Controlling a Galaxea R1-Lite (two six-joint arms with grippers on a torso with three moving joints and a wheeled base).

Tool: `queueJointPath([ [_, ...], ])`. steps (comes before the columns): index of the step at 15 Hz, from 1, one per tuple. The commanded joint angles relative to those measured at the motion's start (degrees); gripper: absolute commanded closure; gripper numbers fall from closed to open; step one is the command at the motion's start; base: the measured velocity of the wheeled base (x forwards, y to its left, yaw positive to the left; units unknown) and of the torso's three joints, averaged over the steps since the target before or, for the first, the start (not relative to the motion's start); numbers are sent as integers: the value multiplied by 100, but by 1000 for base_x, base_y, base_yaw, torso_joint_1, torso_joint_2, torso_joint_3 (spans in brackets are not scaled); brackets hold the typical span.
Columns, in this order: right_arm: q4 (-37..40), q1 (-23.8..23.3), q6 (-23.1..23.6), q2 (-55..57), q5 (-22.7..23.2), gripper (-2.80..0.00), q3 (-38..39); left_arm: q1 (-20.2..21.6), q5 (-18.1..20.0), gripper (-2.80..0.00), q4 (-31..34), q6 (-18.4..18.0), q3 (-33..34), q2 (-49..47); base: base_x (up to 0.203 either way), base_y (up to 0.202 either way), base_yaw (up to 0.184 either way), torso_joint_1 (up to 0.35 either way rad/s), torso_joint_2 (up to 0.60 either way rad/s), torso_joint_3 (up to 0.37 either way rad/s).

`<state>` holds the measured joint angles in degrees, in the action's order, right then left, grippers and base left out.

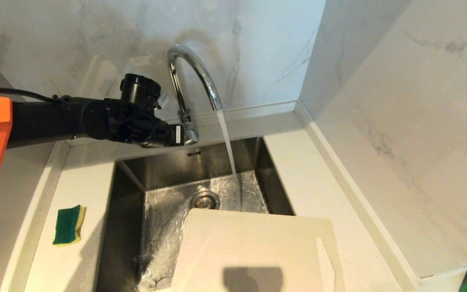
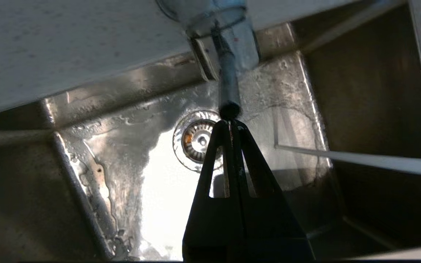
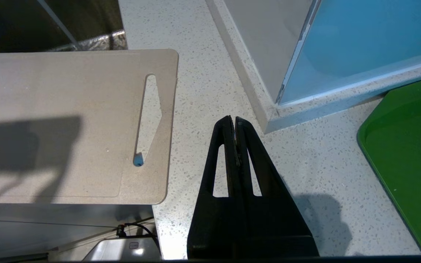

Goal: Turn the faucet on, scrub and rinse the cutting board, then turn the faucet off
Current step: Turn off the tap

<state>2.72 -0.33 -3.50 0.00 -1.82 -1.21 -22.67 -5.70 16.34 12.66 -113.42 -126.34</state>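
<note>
The chrome faucet (image 1: 195, 73) runs, and a stream of water (image 1: 227, 142) falls into the steel sink (image 1: 128, 182). My left gripper (image 1: 181, 136) is shut, its tips right at the end of the faucet's lever (image 1: 191, 136) at the base. In the left wrist view the shut gripper (image 2: 230, 122) meets the lever's dark end (image 2: 229, 109) above the drain (image 2: 197, 140). The cream cutting board (image 1: 258, 247) lies flat across the sink's front right corner, out of the stream. My right gripper (image 3: 232, 118) hangs shut and empty over the counter, beside the board's slot handle (image 3: 148, 117).
A green and yellow sponge (image 1: 69, 225) lies on the counter left of the sink. A green board (image 3: 408, 146) sits at the far right, past the wall corner (image 3: 272, 109). Marble walls close in behind and to the right.
</note>
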Motion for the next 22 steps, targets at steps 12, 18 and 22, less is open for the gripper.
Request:
queueJointPath([
  [12,1,-2,-2,0,-3,0,-2,9,-269,0,-632,-176,-13,-101,0,0,0,0,0,0],
  [18,1,-2,-2,0,-3,0,-2,9,-491,0,-870,-203,-7,-84,0,0,0,0,0,0],
  [22,1,-2,-3,0,-3,0,-2,9,-577,0,-880,-194,-5,-53,0,0,0,0,0,0],
])
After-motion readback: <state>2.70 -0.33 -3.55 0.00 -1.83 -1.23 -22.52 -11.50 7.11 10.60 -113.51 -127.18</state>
